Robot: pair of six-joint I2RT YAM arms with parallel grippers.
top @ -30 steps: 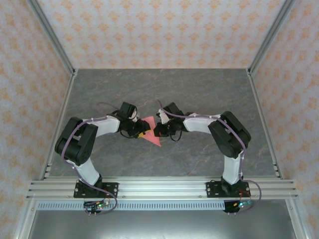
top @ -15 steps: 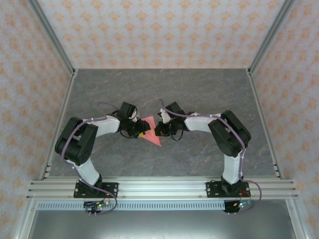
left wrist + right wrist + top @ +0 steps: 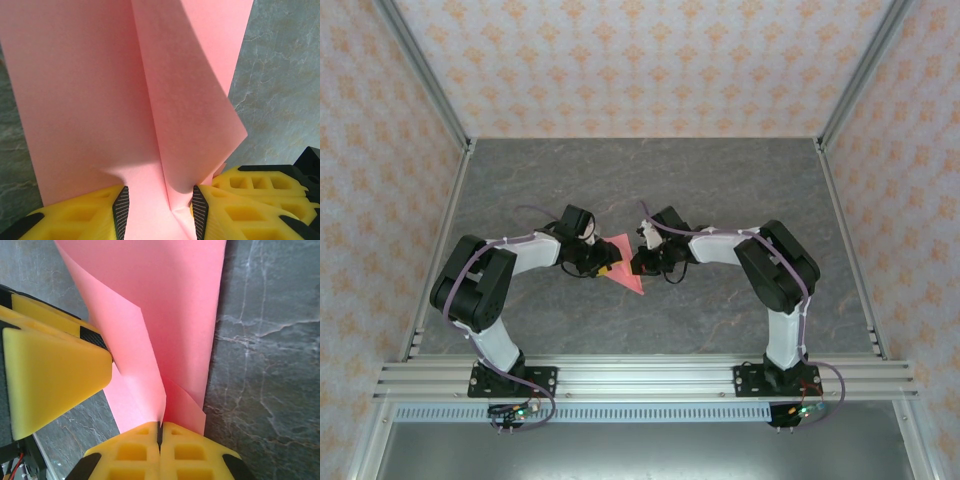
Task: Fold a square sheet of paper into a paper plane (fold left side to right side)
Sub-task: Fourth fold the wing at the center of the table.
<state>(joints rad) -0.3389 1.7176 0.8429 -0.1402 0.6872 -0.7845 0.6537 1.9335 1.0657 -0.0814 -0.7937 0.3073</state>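
Note:
The square sheet of paper [image 3: 626, 258], salmon-pink and creased into a pointed triangle, lies on the table between my two grippers, its sharp tip toward the near edge. My left gripper [image 3: 606, 268] presses down at its left side. In the left wrist view its jaws [image 3: 160, 202] stand apart over the paper [image 3: 85, 100], and a raised flap curls against the right pad [image 3: 199, 210]. My right gripper [image 3: 637, 262] is shut, its fingertips [image 3: 160, 424] pinching the flap's edge of the paper [image 3: 170, 300]. The left gripper's finger [image 3: 50, 375] sits close beside it.
Dark grey marbled tabletop [image 3: 650, 180] stretches behind and to both sides of the arms. Patterned walls and metal frame posts [image 3: 430, 90] enclose it. A metal rail [image 3: 640, 375] carrying both arm bases runs along the near edge.

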